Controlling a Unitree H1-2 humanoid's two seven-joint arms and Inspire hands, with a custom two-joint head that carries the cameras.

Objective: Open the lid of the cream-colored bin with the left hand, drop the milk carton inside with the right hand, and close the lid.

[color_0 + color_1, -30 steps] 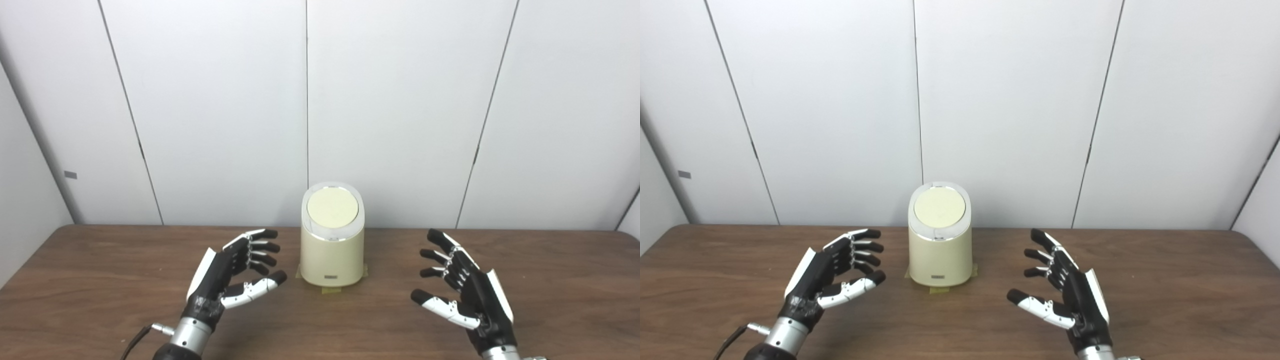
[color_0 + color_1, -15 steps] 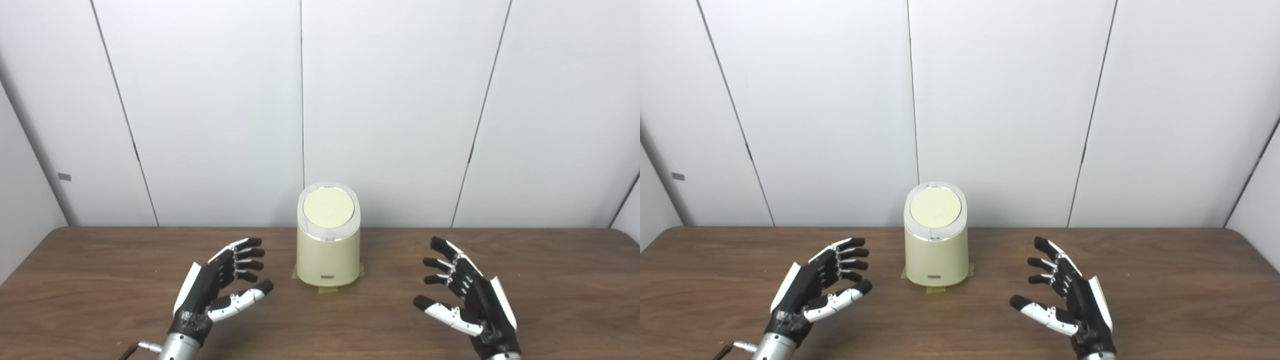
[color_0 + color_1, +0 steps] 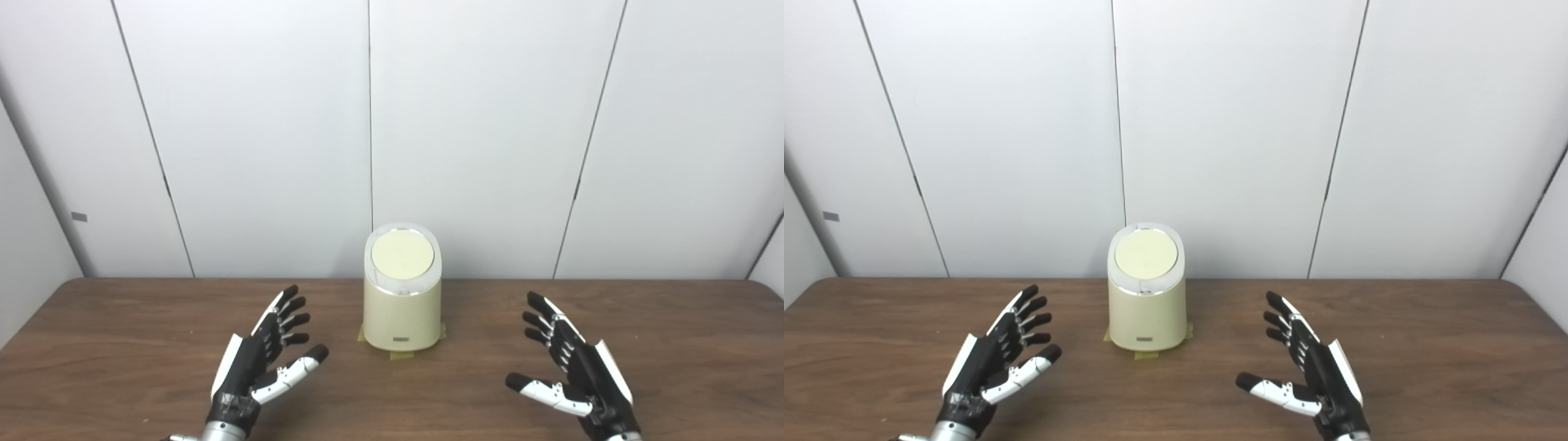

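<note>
One bin: the cream-colored bin [image 3: 402,306] stands upright at the table's far middle, near the wall.
Lid: the round lid [image 3: 402,255] lies flat and closed on top of the bin.
Tape: yellowish tape [image 3: 401,353] shows under the bin's base.
Left hand: the left hand [image 3: 260,361] is to the left of the bin and nearer the camera, apart from it, fingers spread, grasping nothing.
Right hand: the right hand [image 3: 572,373] is to the right of the bin, well apart, fingers splayed, empty.
Table: the brown wooden table [image 3: 122,343] carries the bin.
Milk carton: not visible in either view.
</note>
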